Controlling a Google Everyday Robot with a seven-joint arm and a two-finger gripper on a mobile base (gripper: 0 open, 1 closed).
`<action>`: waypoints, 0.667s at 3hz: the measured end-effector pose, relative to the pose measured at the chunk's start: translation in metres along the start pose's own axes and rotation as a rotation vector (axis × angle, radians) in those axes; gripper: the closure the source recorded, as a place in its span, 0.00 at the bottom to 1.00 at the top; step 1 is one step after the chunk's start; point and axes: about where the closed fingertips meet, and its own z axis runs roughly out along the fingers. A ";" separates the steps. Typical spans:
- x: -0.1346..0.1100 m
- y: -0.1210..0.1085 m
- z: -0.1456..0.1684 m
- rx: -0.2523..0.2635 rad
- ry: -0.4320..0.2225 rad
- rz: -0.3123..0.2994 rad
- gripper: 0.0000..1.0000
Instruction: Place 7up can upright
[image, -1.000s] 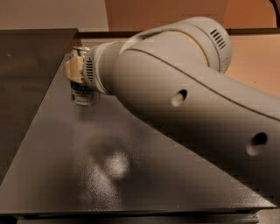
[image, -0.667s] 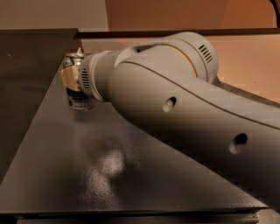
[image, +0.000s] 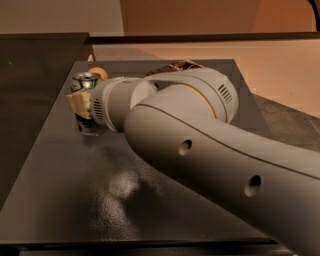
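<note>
The 7up can (image: 86, 81) is held upright above the dark table (image: 75, 200) at its left side. Its silver top and green label show above the gripper, and its base (image: 91, 128) hangs above the table. My gripper (image: 80, 103) is at the can's middle, with a tan pad covering the can's side. The thick grey arm (image: 200, 145) reaches in from the lower right and hides most of the gripper.
A small orange ball (image: 100, 73) sits just behind the can. A brown-and-white snack bag (image: 176, 66) peeks out behind the arm's elbow. The table's left edge is close to the can. A lighter counter (image: 280, 65) lies at the back right.
The arm's bulk has dropped lower and to the left, uncovering the can's top, the orange ball and the snack bag. The can has moved lower with the gripper.
</note>
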 end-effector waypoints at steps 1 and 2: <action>-0.008 0.004 -0.004 -0.010 0.049 0.012 1.00; -0.014 0.007 -0.014 -0.027 0.095 0.002 1.00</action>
